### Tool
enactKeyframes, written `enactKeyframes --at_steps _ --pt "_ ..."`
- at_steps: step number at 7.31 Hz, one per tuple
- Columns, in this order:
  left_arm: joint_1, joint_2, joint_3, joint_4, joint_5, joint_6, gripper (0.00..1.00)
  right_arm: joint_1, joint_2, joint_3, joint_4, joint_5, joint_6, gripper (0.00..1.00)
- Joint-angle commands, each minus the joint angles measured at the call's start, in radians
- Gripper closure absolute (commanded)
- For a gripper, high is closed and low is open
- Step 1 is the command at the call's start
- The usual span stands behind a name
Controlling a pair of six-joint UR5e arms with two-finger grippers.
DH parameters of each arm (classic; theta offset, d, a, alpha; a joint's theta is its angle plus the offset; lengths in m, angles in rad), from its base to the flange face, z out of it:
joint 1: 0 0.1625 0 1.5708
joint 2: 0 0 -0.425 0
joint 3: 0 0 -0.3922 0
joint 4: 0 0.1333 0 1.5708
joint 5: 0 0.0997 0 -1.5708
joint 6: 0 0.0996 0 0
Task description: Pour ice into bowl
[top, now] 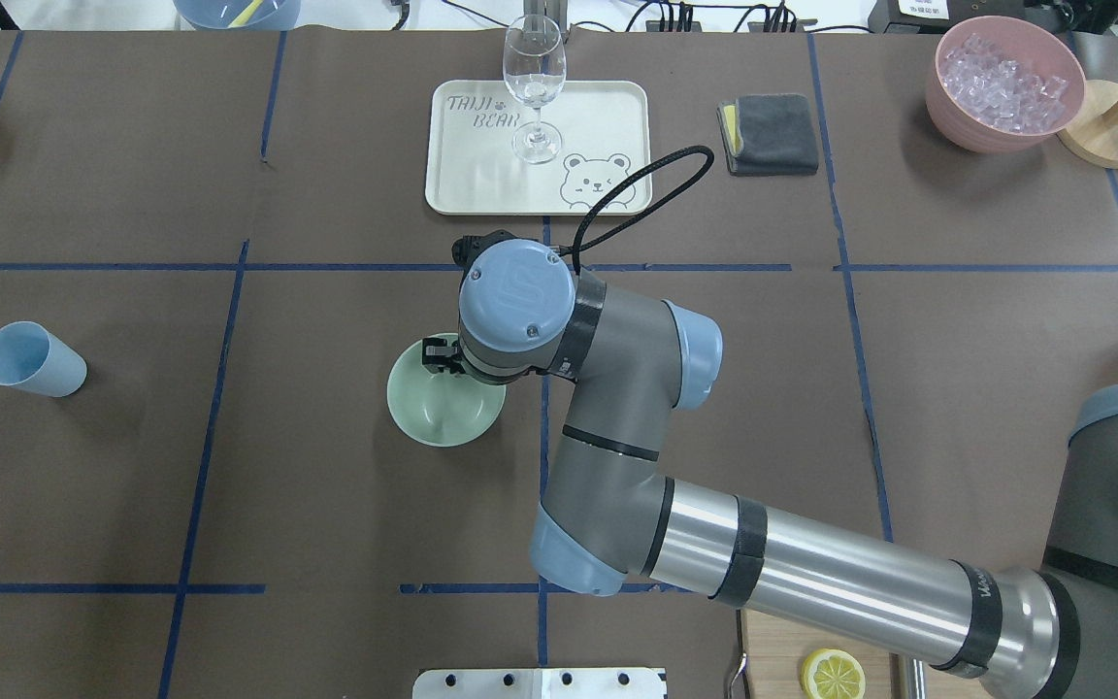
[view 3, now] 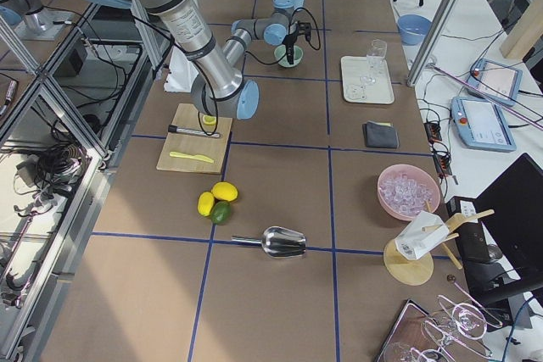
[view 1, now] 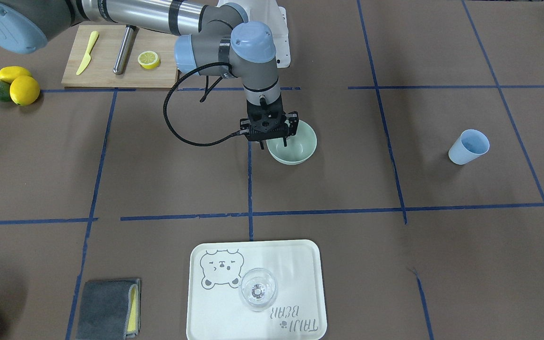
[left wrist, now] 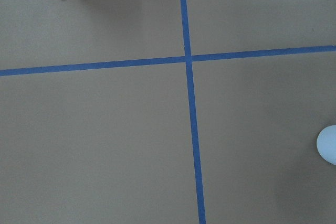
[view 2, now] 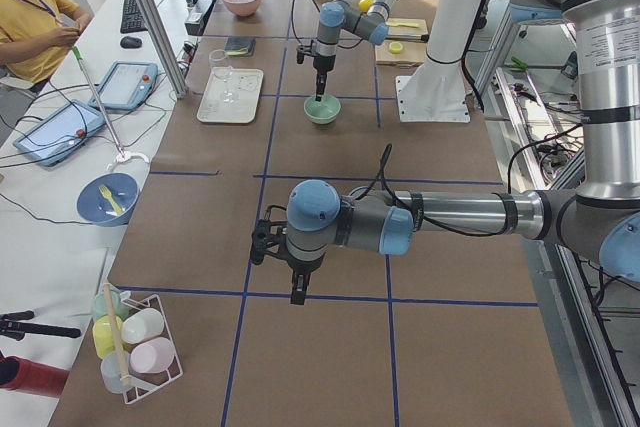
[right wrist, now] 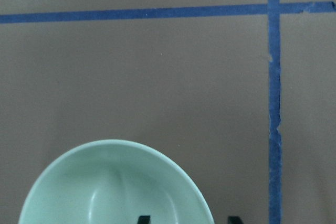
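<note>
The pale mint-green bowl stands empty at the table's middle; it also shows in the overhead view and the right wrist view. My right gripper is open, pointing down, with its fingertips either side of the bowl's rim. The ice lies heaped in a pink tub at the far right corner, also seen in the right exterior view. My left gripper hovers over bare table; I cannot tell whether it is open or shut.
A light blue cup stands upright on the left side. A tray holds a wine glass. A grey cloth, cutting board, lemons and metal scoop lie about.
</note>
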Motion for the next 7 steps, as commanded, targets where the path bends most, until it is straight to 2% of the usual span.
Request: enactKeyframes --at_steps 1,3,4,5,7 --pt "0.000 -0.007 0.000 -0.038 0.009 -0.002 0.00 0.121 -0.007 0.058 -0.089 0.114 -0.057 0.00" --pt "0.000 -0.013 -0.005 -0.124 0.007 0.000 0.00 0.259 -0.098 0.217 -0.272 0.222 -0.286 0.00" --pt "0.000 -0.012 0.006 -0.261 0.007 -0.005 0.00 0.351 -0.214 0.311 -0.291 0.302 -0.439 0.00" --pt "0.000 -0.018 0.056 -0.415 0.006 -0.012 0.00 0.455 -0.319 0.355 -0.291 0.378 -0.602 0.00" --pt "0.000 -0.038 0.108 -0.711 0.009 -0.009 0.00 0.676 -0.468 0.345 -0.296 0.464 -1.002 0.00"
